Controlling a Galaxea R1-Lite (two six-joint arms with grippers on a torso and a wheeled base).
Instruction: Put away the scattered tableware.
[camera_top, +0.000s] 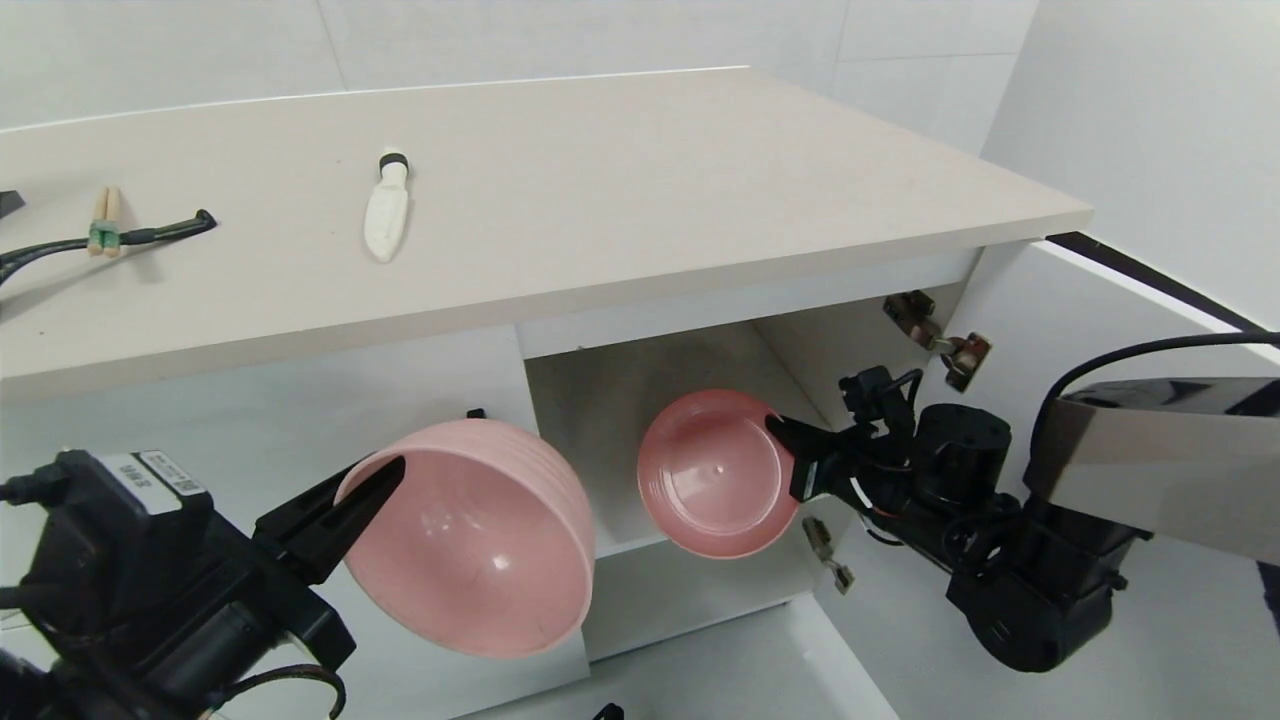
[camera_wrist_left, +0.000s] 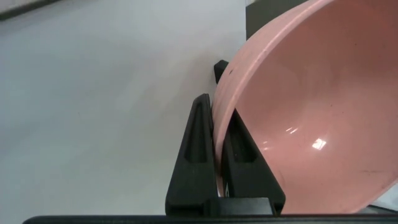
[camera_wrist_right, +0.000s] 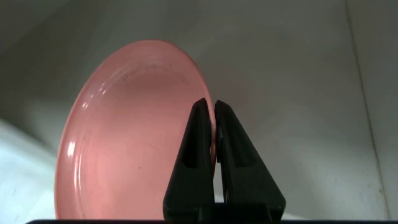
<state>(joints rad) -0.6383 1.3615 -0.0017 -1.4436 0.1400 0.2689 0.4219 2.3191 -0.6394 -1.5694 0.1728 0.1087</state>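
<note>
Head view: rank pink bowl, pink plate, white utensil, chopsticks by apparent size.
1. pink bowl, though it sits nearer the camera, so its lead over the plate is unsure.
2. pink plate
3. white utensil
4. chopsticks

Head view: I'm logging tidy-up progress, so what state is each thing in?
pink bowl: tipped on its side, held by its rim.
pink plate: on edge, held by its rim at the cabinet opening.
left claw: shut on the pink bowl.
right claw: shut on the pink plate.
cabinet: door open.
white utensil: lying flat on the countertop.
chopsticks: lying together on the countertop.
</note>
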